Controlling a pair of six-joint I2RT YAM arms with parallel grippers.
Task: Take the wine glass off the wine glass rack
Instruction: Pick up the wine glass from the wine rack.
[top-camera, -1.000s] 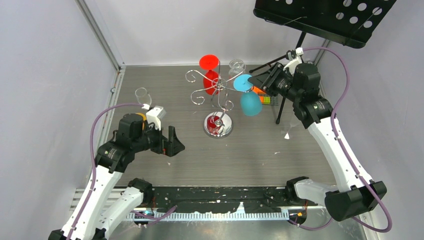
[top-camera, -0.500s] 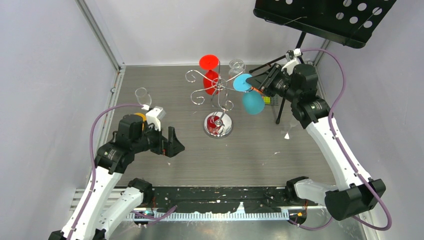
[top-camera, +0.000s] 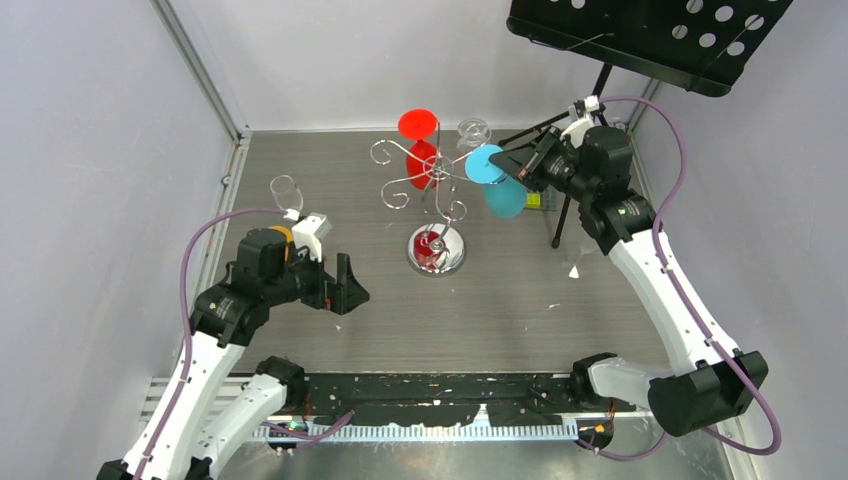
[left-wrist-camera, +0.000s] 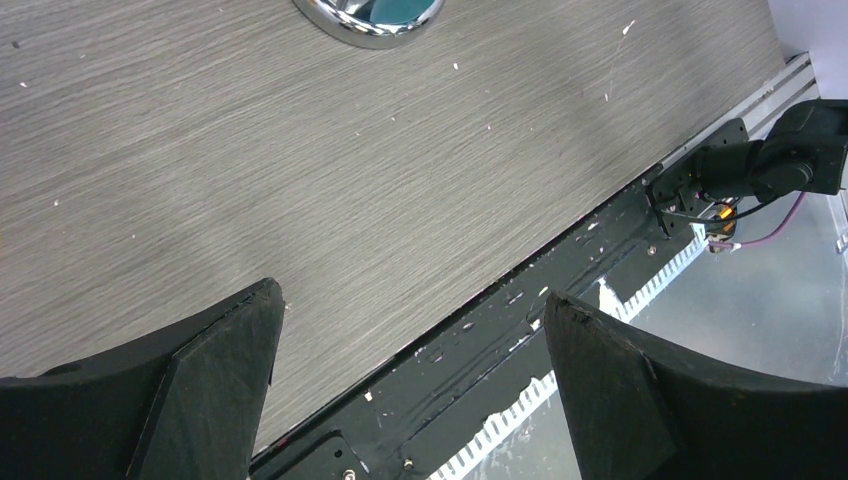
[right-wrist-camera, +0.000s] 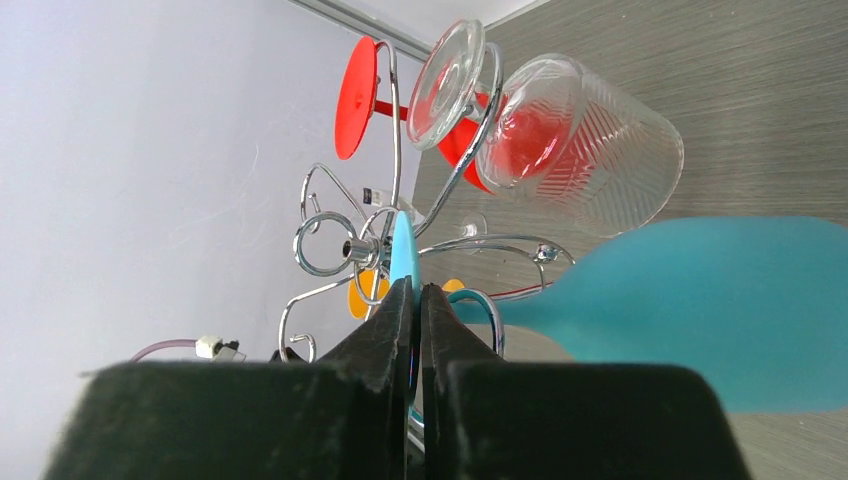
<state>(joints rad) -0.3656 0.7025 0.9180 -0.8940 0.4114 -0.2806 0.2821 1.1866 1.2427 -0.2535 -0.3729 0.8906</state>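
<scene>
The chrome wine glass rack (top-camera: 437, 250) stands mid-table with its scroll arms (right-wrist-camera: 355, 248) spread out. A blue wine glass (top-camera: 505, 197) hangs upside down at the rack's right side, its round foot (top-camera: 485, 164) at the arm's end. My right gripper (top-camera: 512, 168) is shut on the edge of that foot; in the right wrist view the thin blue foot (right-wrist-camera: 404, 245) stands pinched between the fingers of the gripper (right-wrist-camera: 418, 290), with the bowl (right-wrist-camera: 700, 300) to the right. My left gripper (top-camera: 345, 285) hovers open over the table's near left, empty (left-wrist-camera: 412, 310).
A red glass (top-camera: 420, 140) and a clear ribbed glass (right-wrist-camera: 570, 140) also hang on the rack. Another clear glass (top-camera: 285, 190) stands on the table at the left. A black tripod music stand (top-camera: 650, 35) rises behind my right arm. The rack's mirrored base (left-wrist-camera: 365, 15) shows in the left wrist view.
My right gripper has closed on the blue glass's foot. The blue bowl has swung slightly up and back. The left arm has not moved.
</scene>
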